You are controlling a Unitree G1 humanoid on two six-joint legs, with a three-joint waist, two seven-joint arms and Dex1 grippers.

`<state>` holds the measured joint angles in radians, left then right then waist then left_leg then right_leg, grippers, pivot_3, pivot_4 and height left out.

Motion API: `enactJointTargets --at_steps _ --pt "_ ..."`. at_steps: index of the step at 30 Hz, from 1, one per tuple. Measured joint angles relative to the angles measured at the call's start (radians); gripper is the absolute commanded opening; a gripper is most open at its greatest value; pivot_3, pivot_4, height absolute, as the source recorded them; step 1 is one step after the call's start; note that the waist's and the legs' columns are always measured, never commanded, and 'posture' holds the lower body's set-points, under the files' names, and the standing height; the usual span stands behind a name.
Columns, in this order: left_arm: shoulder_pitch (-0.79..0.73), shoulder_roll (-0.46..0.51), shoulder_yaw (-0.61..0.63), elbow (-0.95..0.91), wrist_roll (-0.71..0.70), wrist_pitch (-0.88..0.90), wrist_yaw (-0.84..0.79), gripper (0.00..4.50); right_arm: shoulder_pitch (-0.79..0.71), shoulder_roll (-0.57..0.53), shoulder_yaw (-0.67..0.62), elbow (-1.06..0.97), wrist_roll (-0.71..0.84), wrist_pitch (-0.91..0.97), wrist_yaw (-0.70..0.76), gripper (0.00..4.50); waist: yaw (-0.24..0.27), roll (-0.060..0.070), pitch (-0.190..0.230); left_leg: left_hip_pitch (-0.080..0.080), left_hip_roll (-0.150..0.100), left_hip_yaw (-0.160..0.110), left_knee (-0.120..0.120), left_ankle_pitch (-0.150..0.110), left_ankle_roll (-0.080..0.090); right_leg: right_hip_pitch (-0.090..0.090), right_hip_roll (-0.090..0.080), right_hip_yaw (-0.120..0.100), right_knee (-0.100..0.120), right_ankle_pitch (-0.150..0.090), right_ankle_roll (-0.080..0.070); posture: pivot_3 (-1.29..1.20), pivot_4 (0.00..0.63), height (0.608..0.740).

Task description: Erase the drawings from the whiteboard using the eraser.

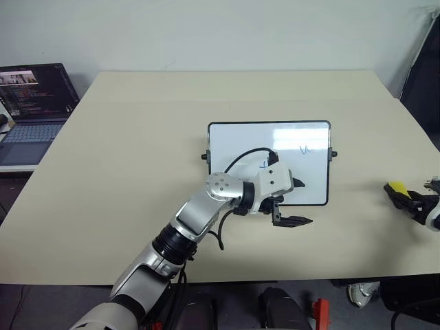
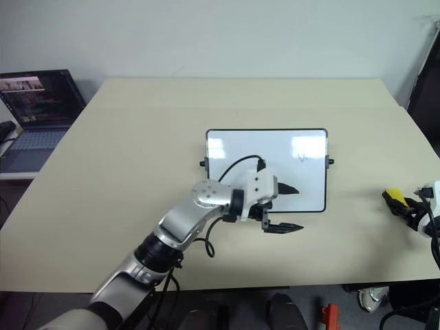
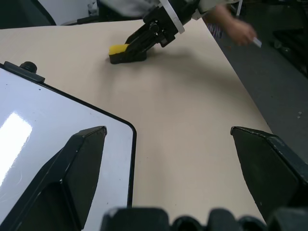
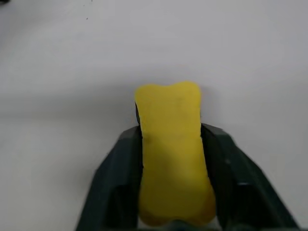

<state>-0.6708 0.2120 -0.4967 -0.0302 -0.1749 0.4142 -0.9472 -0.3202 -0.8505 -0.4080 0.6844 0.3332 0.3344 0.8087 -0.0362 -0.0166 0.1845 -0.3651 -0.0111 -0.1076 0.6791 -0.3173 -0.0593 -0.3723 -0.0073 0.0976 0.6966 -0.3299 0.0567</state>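
Whiteboard (image 1: 269, 148) mid-table carries small blue drawings (image 1: 305, 148), a "u"-like squiggle and a plus sign partly behind the left arm; no readable text. Left gripper (image 1: 293, 201) hangs at the board's near right corner, fingers wide apart, holding nothing. Right gripper (image 4: 171, 159) at the table's right edge is clamped on the yellow eraser (image 4: 172, 154), well apart from the board.

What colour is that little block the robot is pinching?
Bright yellow; the eraser shows best in the right wrist view.
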Motion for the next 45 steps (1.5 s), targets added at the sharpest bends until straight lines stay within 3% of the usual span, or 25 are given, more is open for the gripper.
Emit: enactJointTargets --at_steps 10,15,22,27,30,33,38,45 --pt "0.008 -0.001 0.0 -0.006 0.0 0.015 0.002 4.5 0.004 -0.001 -0.001 -0.008 0.001 0.001 0.01 1.15 0.0 0.0 0.0 0.0 0.0 0.0 0.0 0.0 0.0 0.0 0.0 0.0 0.0 0.0 0.0 0.0 0.15 0.74" --pt "0.012 0.047 0.019 -0.02 -0.002 0.014 -0.002 4.5 0.063 0.0 -0.032 -0.175 0.035 0.05 -0.008 1.15 -0.004 0.001 0.0 0.0 0.001 -0.001 0.0 0.0 0.0 -0.001 0.0 0.001 0.0 0.0 0.0 0.0 0.15 0.74" --pt "0.138 0.321 0.25 -0.172 -0.098 0.041 -0.072 4.5 0.161 0.002 -0.1 -0.675 0.133 0.215 -0.094 1.14 -0.019 0.002 0.0 0.0 0.003 -0.005 -0.001 0.0 0.0 -0.001 -0.001 -0.001 0.0 0.0 0.0 0.0 0.15 0.74" --pt "0.232 0.381 0.503 -0.192 -0.193 0.007 -0.045 4.5 0.115 0.026 -0.059 -0.91 0.183 0.294 -0.157 1.14 -0.009 0.001 0.0 0.0 0.003 -0.006 0.0 0.0 0.0 -0.001 -0.003 -0.001 0.0 0.001 -0.001 0.0 0.15 0.74" --pt "0.301 0.443 0.579 -0.167 -0.189 -0.059 -0.047 4.5 0.038 0.044 0.029 -0.976 0.197 0.314 -0.168 1.14 -0.009 0.002 0.0 0.001 0.003 -0.005 -0.001 0.0 0.0 -0.001 -0.003 0.0 0.0 0.001 -0.001 0.0 0.15 0.74" --pt "0.39 0.47 0.581 -0.097 -0.123 -0.164 -0.045 4.5 -0.075 0.095 0.169 -1.02 0.184 0.317 -0.181 1.14 -0.015 0.002 0.001 0.0 0.003 -0.005 -0.002 0.0 0.0 -0.003 -0.003 -0.001 -0.001 0.001 -0.002 0.0 0.15 0.74" --pt "0.441 0.463 0.556 0.002 -0.015 -0.378 -0.015 4.5 -0.258 0.249 0.445 -1.001 0.032 0.234 -0.219 1.14 -0.012 0.001 0.001 -0.003 0.003 -0.006 -0.002 0.0 0.0 -0.006 -0.004 -0.003 -0.001 0.001 -0.002 0.0 0.15 0.74" --pt "0.476 0.439 0.526 0.023 0.019 -0.442 0.02 4.5 -0.254 0.298 0.681 -0.878 -0.206 0.021 -0.198 1.14 0.005 0.0 0.001 -0.02 0.0 -0.005 0.001 0.003 -0.005 -0.023 -0.009 -0.005 0.0 0.002 -0.002 0.0 0.15 0.74"
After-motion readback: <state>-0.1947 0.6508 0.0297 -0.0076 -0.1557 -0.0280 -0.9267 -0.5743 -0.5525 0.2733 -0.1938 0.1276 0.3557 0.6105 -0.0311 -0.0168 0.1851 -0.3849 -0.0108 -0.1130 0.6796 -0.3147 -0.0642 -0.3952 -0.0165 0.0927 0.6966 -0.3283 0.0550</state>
